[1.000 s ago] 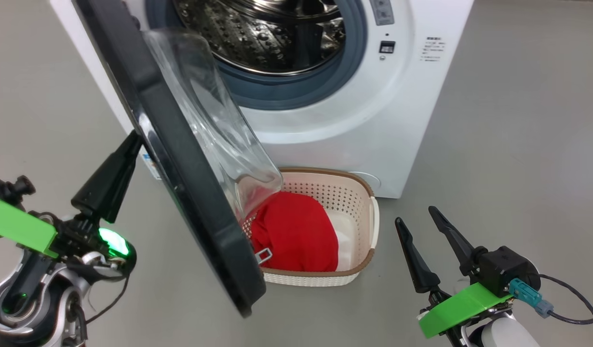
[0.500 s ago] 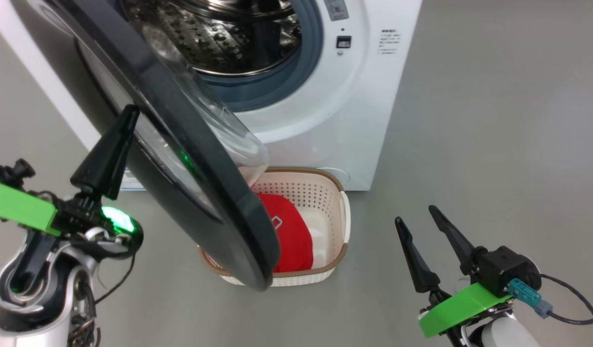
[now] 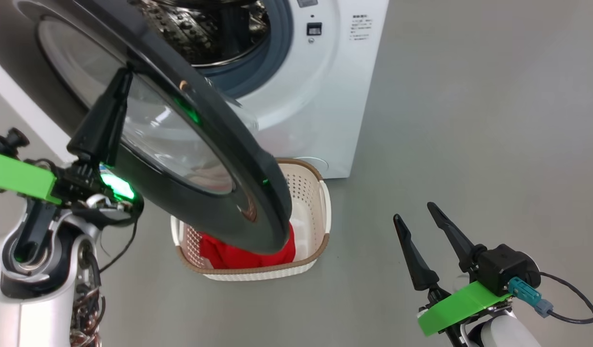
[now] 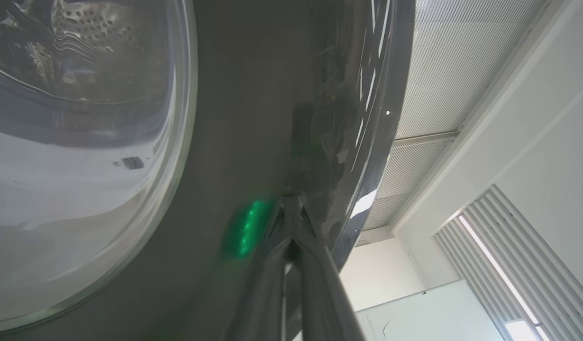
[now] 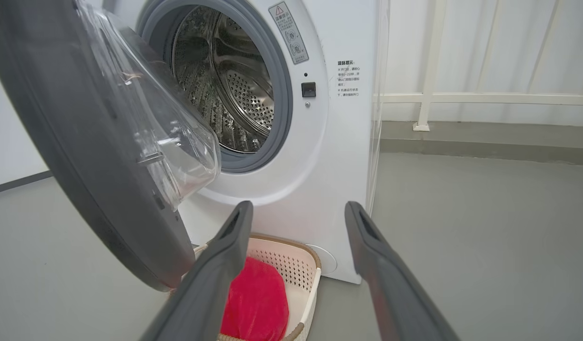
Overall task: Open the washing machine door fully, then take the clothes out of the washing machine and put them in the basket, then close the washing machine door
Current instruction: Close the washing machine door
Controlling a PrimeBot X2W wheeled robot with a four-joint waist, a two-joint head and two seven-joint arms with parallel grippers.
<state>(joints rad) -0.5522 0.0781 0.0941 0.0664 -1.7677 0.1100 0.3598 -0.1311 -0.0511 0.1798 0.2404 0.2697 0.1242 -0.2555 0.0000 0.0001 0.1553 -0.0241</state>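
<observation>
Door-closing step: clenched left jaws touch the glossy black round door (image 3: 258, 193), which must swing onto the white boxy washer (image 3: 325, 96); red fabric clothes (image 3: 229, 258) lie in the cream perforated basket (image 3: 321, 212), left of the released right jaws

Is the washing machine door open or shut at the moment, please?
Open: the washing machine door stands angled away from the grey rubber ring, drum exposed.

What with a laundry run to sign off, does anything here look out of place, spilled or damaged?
Nothing stands out. The clothes lie inside the basket before the washing machine, none on the floor; the door hangs part open, the shut fingers of the left gripper against its rim.
</observation>
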